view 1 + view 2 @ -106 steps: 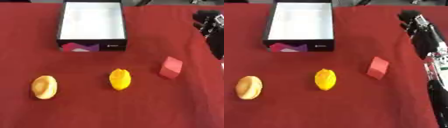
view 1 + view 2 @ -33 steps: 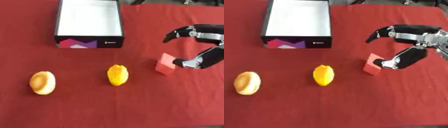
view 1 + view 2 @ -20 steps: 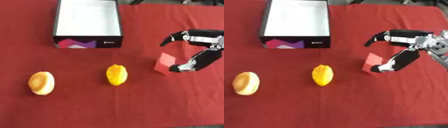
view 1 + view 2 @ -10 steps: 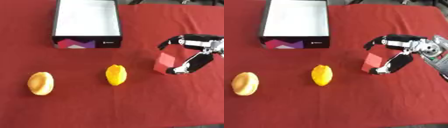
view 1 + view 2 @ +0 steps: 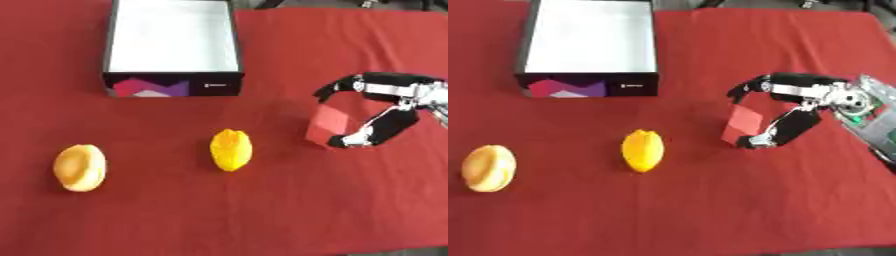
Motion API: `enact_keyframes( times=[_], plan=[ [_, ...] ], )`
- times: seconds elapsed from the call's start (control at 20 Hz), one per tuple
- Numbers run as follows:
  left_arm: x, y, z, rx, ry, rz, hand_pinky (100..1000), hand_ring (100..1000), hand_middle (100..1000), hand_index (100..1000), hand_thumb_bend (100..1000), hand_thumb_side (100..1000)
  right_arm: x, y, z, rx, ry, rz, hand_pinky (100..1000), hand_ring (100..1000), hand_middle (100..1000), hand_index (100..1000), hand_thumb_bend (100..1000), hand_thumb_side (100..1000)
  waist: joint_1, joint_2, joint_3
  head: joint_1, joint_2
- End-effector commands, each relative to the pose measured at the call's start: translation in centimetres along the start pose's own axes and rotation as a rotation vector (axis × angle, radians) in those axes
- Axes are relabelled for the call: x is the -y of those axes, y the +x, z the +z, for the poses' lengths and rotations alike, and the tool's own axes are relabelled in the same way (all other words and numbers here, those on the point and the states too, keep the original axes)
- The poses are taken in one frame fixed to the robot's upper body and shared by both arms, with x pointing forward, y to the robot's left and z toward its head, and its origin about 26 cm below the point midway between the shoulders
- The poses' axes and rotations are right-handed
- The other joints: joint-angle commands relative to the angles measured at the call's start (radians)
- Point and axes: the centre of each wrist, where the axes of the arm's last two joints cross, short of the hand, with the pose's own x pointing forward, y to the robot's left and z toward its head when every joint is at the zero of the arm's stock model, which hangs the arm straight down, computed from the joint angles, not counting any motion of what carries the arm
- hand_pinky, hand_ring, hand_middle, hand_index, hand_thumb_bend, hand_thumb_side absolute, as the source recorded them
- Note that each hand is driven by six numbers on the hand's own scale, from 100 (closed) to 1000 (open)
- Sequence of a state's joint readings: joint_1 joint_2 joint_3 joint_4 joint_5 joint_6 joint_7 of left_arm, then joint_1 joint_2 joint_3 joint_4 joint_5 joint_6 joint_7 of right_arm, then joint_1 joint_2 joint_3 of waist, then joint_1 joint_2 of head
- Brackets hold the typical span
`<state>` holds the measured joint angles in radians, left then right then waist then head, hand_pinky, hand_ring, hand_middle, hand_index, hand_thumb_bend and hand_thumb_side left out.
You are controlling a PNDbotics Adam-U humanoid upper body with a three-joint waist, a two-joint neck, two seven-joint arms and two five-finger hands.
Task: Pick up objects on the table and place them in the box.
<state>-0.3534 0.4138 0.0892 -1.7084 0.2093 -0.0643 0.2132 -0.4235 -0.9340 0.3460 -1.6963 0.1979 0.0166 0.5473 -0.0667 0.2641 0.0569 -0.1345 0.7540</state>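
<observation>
A red block (image 5: 742, 125) stands on the red cloth right of centre. My right hand (image 5: 798, 107) reaches in from the right and curves round it, fingers above its far side, thumb at its near lower corner, touching it. A yellow ridged fruit (image 5: 231, 149) lies at the centre. An orange-tan rounded object (image 5: 80, 167) lies at the near left. The open box (image 5: 173, 46), white inside with a black patterned front wall, stands at the far left-centre and holds nothing. My left hand does not show.
A red cloth (image 5: 219, 215) covers the whole table. My right forearm (image 5: 875, 120) enters from the right edge. Dark shapes show beyond the far edge of the table.
My right hand has come in from the far right, dropped to the red block and set its open fingers and thumb round it. The block has tilted slightly. The other things have not moved.
</observation>
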Motion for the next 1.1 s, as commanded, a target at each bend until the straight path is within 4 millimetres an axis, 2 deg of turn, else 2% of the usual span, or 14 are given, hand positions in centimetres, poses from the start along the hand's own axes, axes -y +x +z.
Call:
enact_keyframes(
  times=[0.05,0.6,1.1],
  plan=[
    [-0.2,0.7,-0.5,0.029,-0.014,-0.015,843,763,773,811,194,877,0.9,-0.3,0.4,-0.026,-0.031,0.021,1000,983,825,941,455,420,0.001,-0.013,0.000,-0.003,-0.002],
    [0.0,0.8,-0.5,0.028,-0.025,-0.010,845,764,774,805,193,879,0.5,-1.0,0.0,-0.038,-0.037,-0.001,1000,988,828,939,454,381,0.003,-0.005,0.005,-0.006,-0.006],
    [0.1,0.8,-0.5,0.029,-0.038,-0.009,846,765,773,799,192,878,0.1,-2.1,-0.5,-0.083,-0.046,0.015,1000,994,837,943,454,422,0.005,-0.001,0.006,-0.013,-0.009]
  ],
)
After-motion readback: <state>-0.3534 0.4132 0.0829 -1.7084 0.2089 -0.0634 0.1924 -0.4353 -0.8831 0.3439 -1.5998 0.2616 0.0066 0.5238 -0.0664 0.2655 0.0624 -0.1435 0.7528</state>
